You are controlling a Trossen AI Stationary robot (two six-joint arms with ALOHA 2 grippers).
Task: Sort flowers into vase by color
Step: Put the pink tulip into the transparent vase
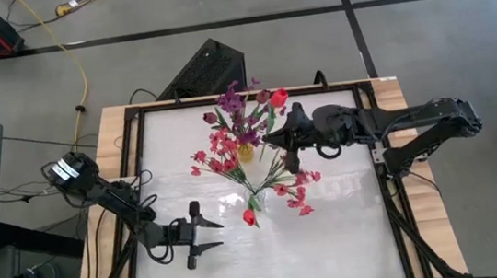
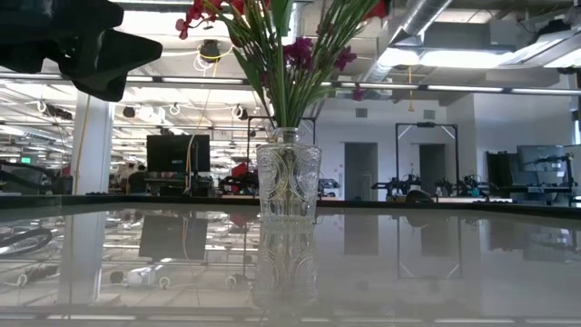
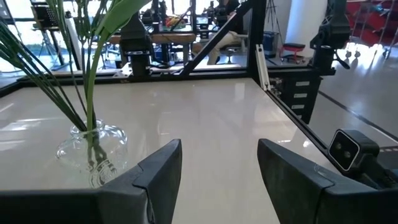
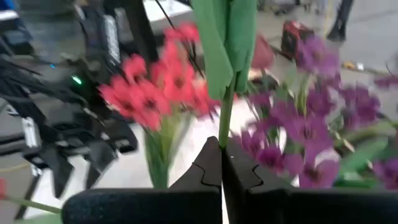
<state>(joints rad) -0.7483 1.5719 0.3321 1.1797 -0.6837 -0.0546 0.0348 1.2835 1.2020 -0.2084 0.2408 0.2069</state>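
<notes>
Two vases stand mid-table. The farther vase (image 1: 246, 150) holds purple sprays (image 1: 237, 103). The nearer clear vase (image 1: 257, 198) (image 3: 93, 152) holds red-pink sprays (image 1: 217, 151) and a red tulip (image 1: 248, 217). My right gripper (image 1: 274, 140) (image 4: 221, 146) hovers beside the farther vase, shut on a flower's green stem. A red tulip (image 1: 278, 97) shows just beyond it; whether that is the held flower's head, I cannot tell. My left gripper (image 1: 220, 234) (image 3: 219, 162) waits open and level at the table's near left, holding nothing. My right gripper pinches a thin green stem (image 4: 225, 124) between its two fingertips, just below the long green leaves (image 4: 224, 43). It comes in nearly level from the table's right. The stem stands upright, crosswise to the fingers, lifted clear of the table; its blossom is cut off above.
A black frame (image 1: 136, 123) rims the white tabletop. Bare tabletop (image 1: 351, 230) lies near and right of the vases. A black box (image 1: 204, 70) and cables lie on the floor beyond the far edge. In the low view, a dark arm part (image 2: 64, 41) hangs upper left of the vase (image 2: 289, 186).
</notes>
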